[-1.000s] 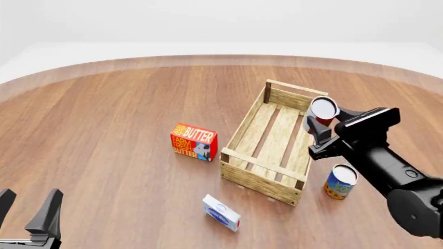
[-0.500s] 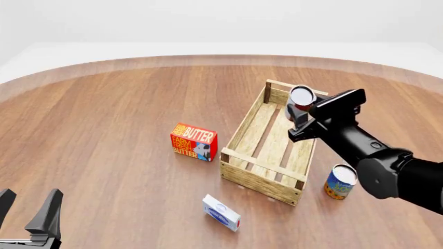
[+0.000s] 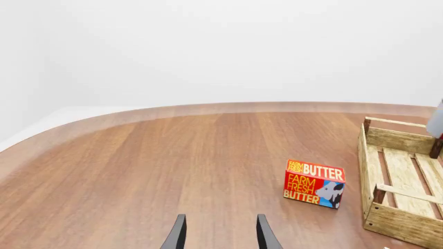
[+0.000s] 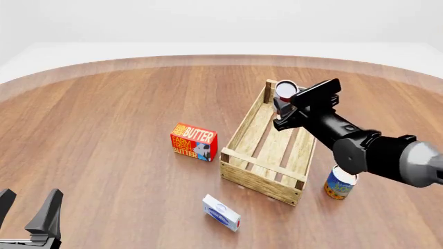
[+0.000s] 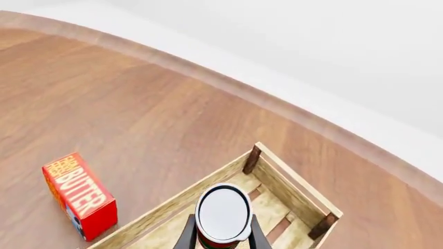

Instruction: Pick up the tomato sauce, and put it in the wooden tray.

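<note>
I am clamping my right gripper (image 4: 285, 105) on the can (image 4: 285, 92), holding it above the tray's (image 4: 266, 150) far end, right of frame centre. Lowering and releasing remain. My left gripper (image 4: 28, 210) is idling spread apart, lower left.

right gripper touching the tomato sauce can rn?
Touching. The right wrist view shows the right gripper with a finger pressed against each side of the tomato sauce, no gap, holding it above the wooden tray.
</note>
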